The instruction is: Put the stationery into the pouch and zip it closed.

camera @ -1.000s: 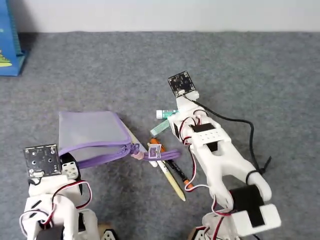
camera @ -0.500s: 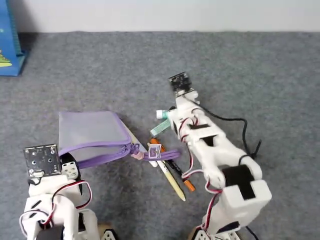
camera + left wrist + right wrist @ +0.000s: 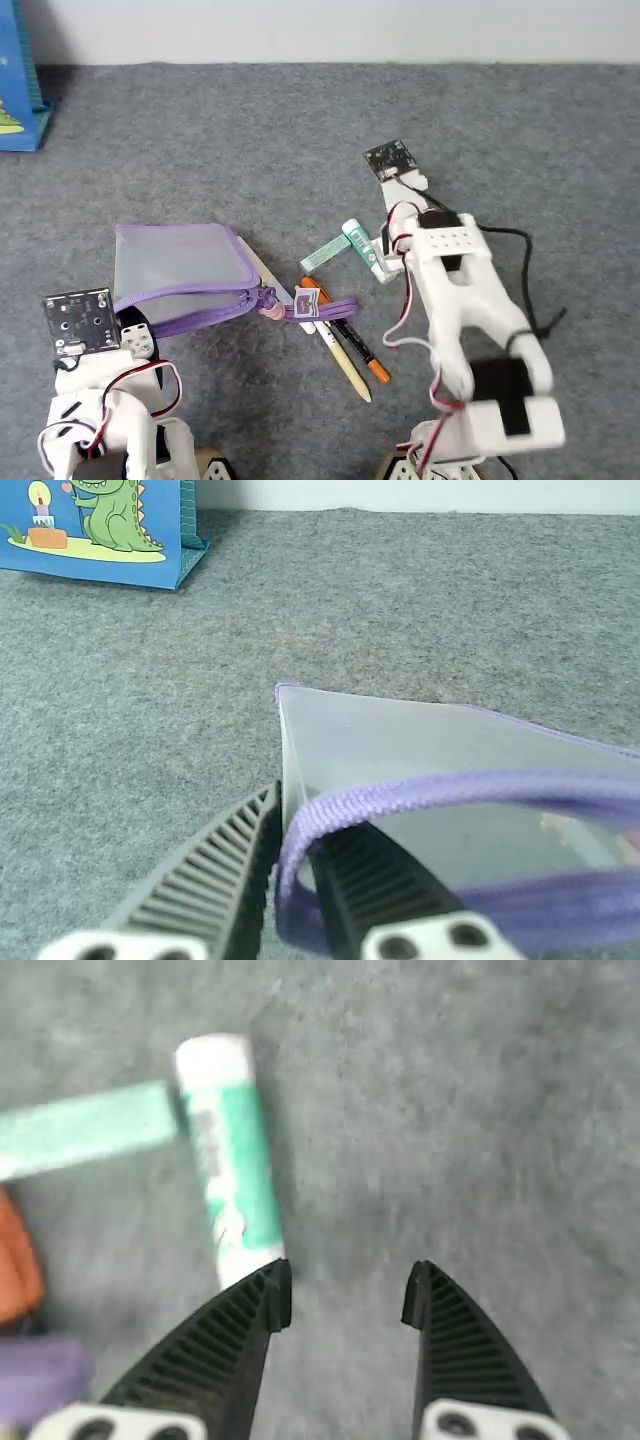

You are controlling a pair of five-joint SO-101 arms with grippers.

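- Left gripper [image 3: 298,815], near left: ribbed jaws pinched shut on the purple woven zip band of the pouch [image 3: 180,265], a flat bag of translucent film with its mouth facing the near side.
- Pens [image 3: 345,333]: slim, hard rods lying loose just right of that mouth.
- Right gripper [image 3: 345,1285] has swung right. Its jaws stand apart and empty, one tip touching the glue stick [image 3: 362,250] — a smooth white-and-green cylinder that has turned and slid right. The grasp looks missed, and nothing is pouched yet.
- Green strip [image 3: 322,257]: flat, beside the stick's far end.
- Table [image 3: 500,120]: grey, felt-like.

Grey carpet [image 3: 200,130], blue dinosaur box [image 3: 95,525], white wall [image 3: 320,30]
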